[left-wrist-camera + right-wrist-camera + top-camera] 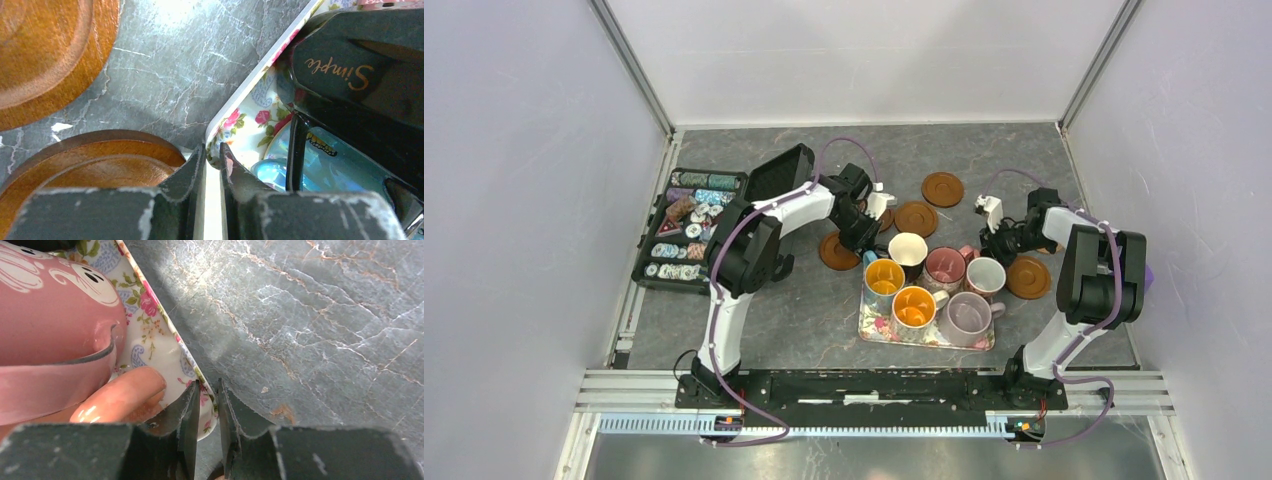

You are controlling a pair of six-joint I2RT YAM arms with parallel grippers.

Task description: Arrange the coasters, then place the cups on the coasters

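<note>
Far left of the counter: open black case of poker chips, lid up, well apart from the rest.

Left arm reaches over the far-left corner of the floral tray. Left pincer closed tight on that corner's white rim, one finger outside and one inside. No cup or coaster in it.

At least five brown ringed coasters show, all flat on the counter and none carrying a cup:
- near-left coaster, just beside the tray's far-left corner and partly under the left arm
- another coaster between that one and the middle one, partly under the left gripper
- middle coaster, beyond the tray
- far coaster, farther back and a little right
- right coaster, off the tray's right side

All six cups stand upright on the tray, crowded together.
- Far row: black mug with cream lining and gold script on its side, pink mug, white-pink mug.
- Near row: blue mug with orange lining, patterned white mug also orange inside, lilac mug.

Right arm bends in toward the tray's far-right corner. Right pincer narrow, its fingers on either side of the flowered rim there and gripping it. The pink mug's wall sits close on the inner side.
</note>
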